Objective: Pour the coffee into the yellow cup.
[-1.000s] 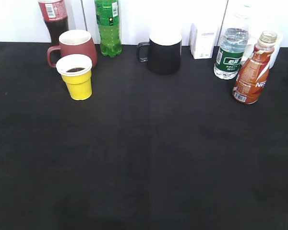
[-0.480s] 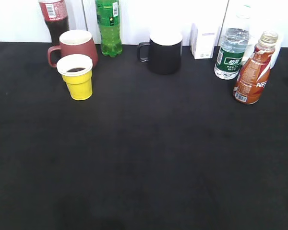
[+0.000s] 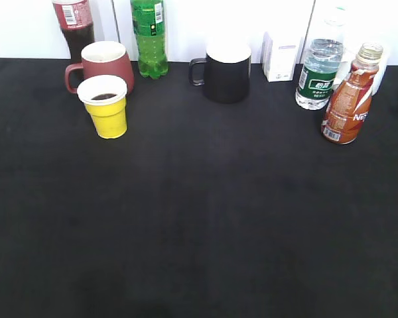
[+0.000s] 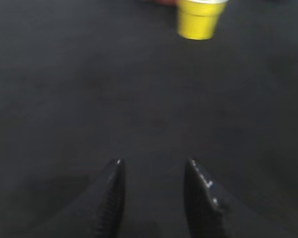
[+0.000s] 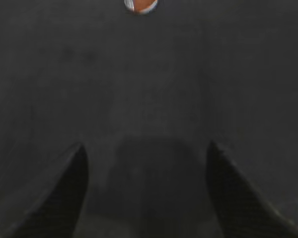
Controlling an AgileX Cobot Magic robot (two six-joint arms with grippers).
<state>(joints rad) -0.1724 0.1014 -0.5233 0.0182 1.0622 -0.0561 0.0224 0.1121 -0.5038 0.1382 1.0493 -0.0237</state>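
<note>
Fingers [image 4: 111, 198] of the left gripper [image 4: 153, 168] are dark, glossy and tapered to blunt tips, with a ribbed inner face; they stand a narrow gap apart and hold nothing, hanging over the matte black table [image 4: 89, 99]. Ahead of them and a little to the right, well apart, stands the cup [image 4: 198, 17], a tapered yellow paper shape cut off by the top edge of the left wrist view.

Right gripper [image 5: 145, 153] fingers [image 5: 69, 193] are spread wide, two dark wedges with a fine cross-hatched grip surface, also empty above the same dull cloth-like surface. Far ahead of them, just left of centre, only the rounded orange and white base of the bottle [image 5: 140, 5] shows.

From the exterior view neither gripper appears. The cup [image 3: 106, 109] has a white rolled rim and white inside, with dark liquid low in it. Touching or nearly touching behind it sits a maroon mug [image 3: 103, 63] with a loop handle (glazed, pale inside), and behind that a cola bottle [image 3: 74, 26] and a green bottle [image 3: 150, 36] of ridged plastic. A black mug [image 3: 225, 73] stands mid-table. At the far right the bottle [image 3: 348, 99] is curvy clear plastic with a gold neck ring, uncapped, brown coffee [image 3: 341, 129] showing around the orange and white label, just beside a water bottle [image 3: 316, 76] and near a white carton [image 3: 280, 56].
</note>
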